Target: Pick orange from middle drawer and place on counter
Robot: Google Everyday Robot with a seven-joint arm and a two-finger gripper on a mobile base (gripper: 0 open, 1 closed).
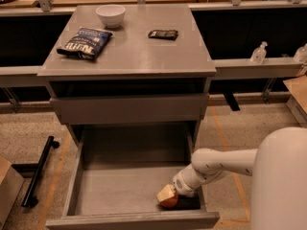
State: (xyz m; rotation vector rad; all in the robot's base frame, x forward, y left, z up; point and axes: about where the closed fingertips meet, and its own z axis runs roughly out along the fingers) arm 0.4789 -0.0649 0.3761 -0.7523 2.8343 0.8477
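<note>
A small round orange fruit (169, 202) lies in the front right corner of a wide matte grey drawer (115, 190). The drawer is pulled fully out from a grey cabinet and sits low near the floor. Its tray is otherwise bare, so nothing crowds the fruit except the front and right walls beside it.

A white robot arm (220, 162) reaches in from the right and angles down over the drawer's right wall. Its pale two-finger gripper (167, 194) sits on top of the orange, touching it and covering its upper left side. The steep downward angle suits a fruit tucked into a corner, where an approach from the side would meet the walls. Whether the gripper is closed on the fruit or only resting against it cannot be told. The orange appears to rest on the drawer floor, so the lift looks not yet begun.

Above the open drawer is a closed grey drawer front (129, 108). Above that is the flat matte grey counter top (139, 51), where the orange is meant to go. It holds a white ceramic bowl (111, 14) at the back left. A dark blue crinkled chip bag (85, 43) lies in front of the bowl, and a small dark snack packet (163, 34) sits toward the right. The open stretch along the counter's front and centre looks like the likeliest landing place.
</note>
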